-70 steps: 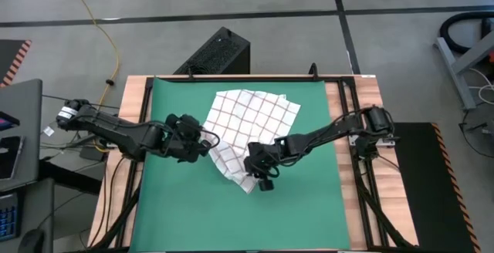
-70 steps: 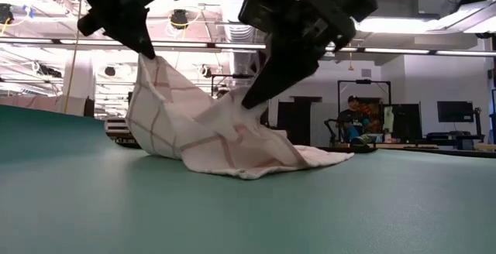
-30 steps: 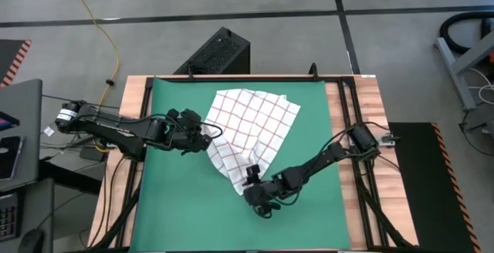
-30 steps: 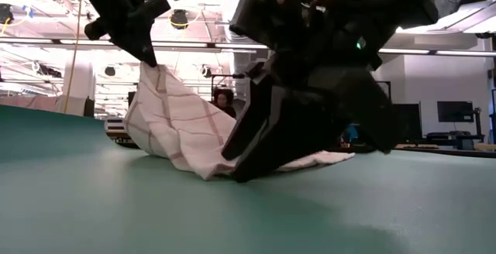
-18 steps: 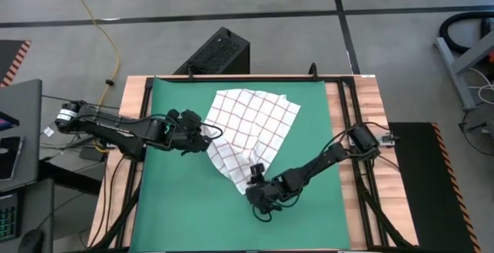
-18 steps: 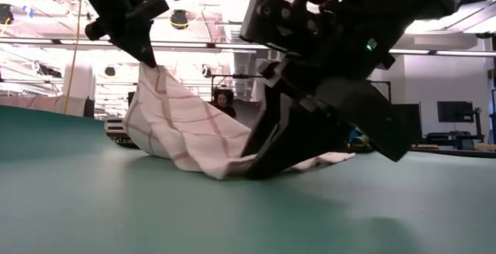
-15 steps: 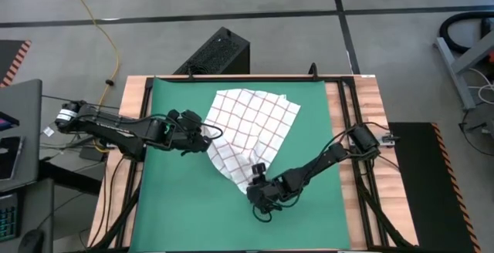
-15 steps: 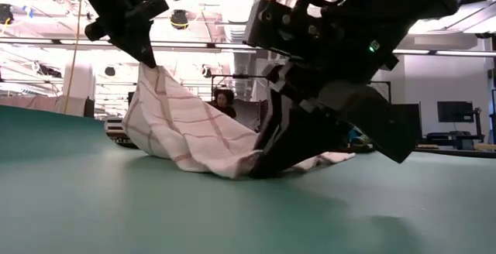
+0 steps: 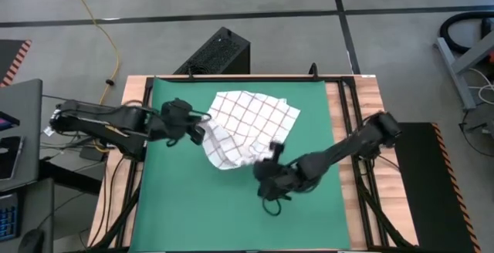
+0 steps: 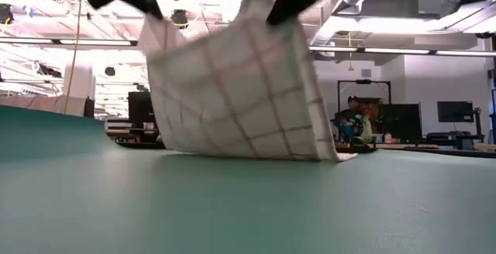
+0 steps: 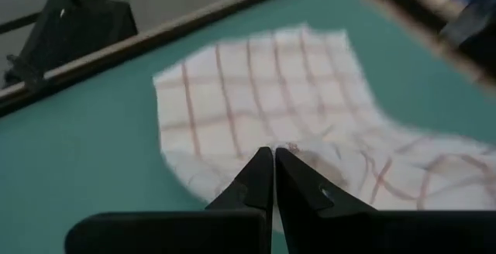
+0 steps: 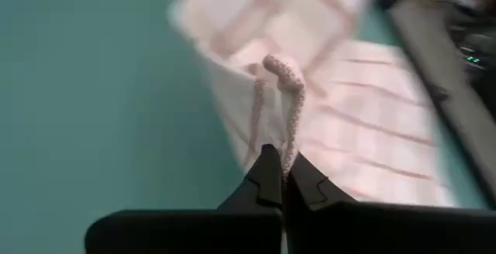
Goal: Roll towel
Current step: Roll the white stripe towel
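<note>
The white towel with the red grid (image 9: 255, 118) lies partly on the green mat (image 9: 170, 207). Its near part is raised between both grippers, and its far part rests on the mat. In the low view the towel (image 10: 232, 91) hangs like a sheet, its lower edge on the mat. My left gripper (image 9: 199, 127) is shut on the towel's left corner. My right gripper (image 9: 268, 155) is shut on its near corner. The towel also shows in the left wrist view (image 11: 263, 91) and in the right wrist view (image 12: 310, 68). My left gripper pinches the towel's left corner (image 10: 153, 23) between its two shut fingers (image 11: 260, 173), coming slanting down from the table's left. The corner is lifted clear and the cloth hangs below it. My right gripper pinches the towel's near corner (image 12: 288, 142) between its two shut fingers, at a hemmed edge with a small loop (image 12: 280, 68). It holds the corner up (image 10: 267, 10). The cloth hangs below, fairly spread toward the left gripper.
A black box (image 9: 220, 52) stands on the floor beyond the table's far edge. Black frame rails (image 9: 351, 114) run along the mat's right side and a laptop (image 9: 19, 129) sits at the left. A person (image 10: 353, 122) sits far off in the room.
My right gripper has risen and gone toward the far edge with the near corner. My left gripper has also risen a little. The towel's near part, which lay crumpled on the mat, now hangs spread between the two grippers; its far part has stayed on the mat.
</note>
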